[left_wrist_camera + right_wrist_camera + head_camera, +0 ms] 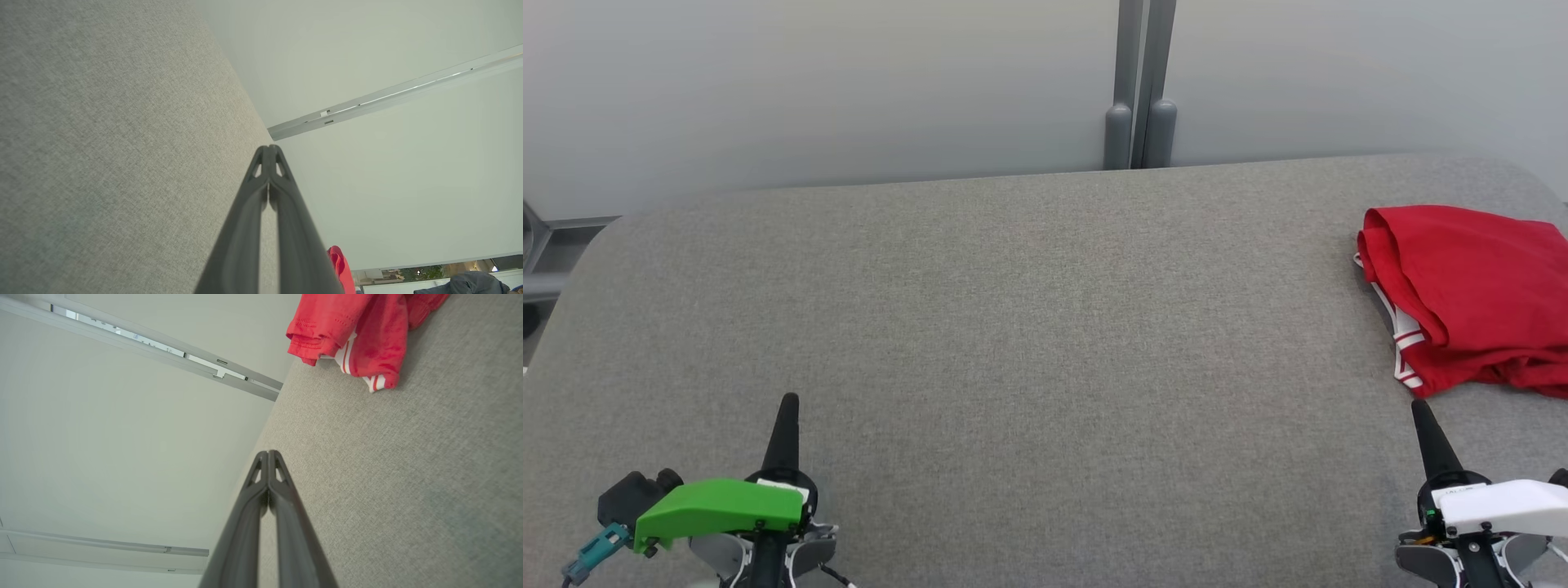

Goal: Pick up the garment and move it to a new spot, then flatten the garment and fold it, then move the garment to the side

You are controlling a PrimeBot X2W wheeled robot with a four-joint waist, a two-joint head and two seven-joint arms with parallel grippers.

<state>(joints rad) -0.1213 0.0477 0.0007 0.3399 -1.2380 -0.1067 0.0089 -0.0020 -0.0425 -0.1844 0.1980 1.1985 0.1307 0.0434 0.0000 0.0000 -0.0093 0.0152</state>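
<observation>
A red garment (1470, 294) with white striped trim is seen at the right edge of the grey cloth-covered tabletop (1029, 327), toward the far right corner. It is gathered into a compact, layered pile. A smooth upper layer is laid over bunched folds beneath, and the striped hems are exposed along the side facing the middle. It is touched by neither claw.

The stage of the task cannot be settled with certainty from this. The pile is set to the side and doubled over, which would suit a garment already folded and moved aside. Yet the lower layers are rumpled and the edges are not squared, which would equally suit a garment not yet picked up. If the latter is judged true, everything is left to do: the lifting, the carrying to a new spot, the flattening, the folding and the move aside.

The left claw (788, 406) is placed by the near left corner. The right claw (1421, 411) is placed by the near right corner, just short of the garment's nearest hem. Both are pressed fully closed, their dark fingers meeting along their length, and nothing is gripped between them. The tips are not resting on the tabletop but are held above it.
</observation>
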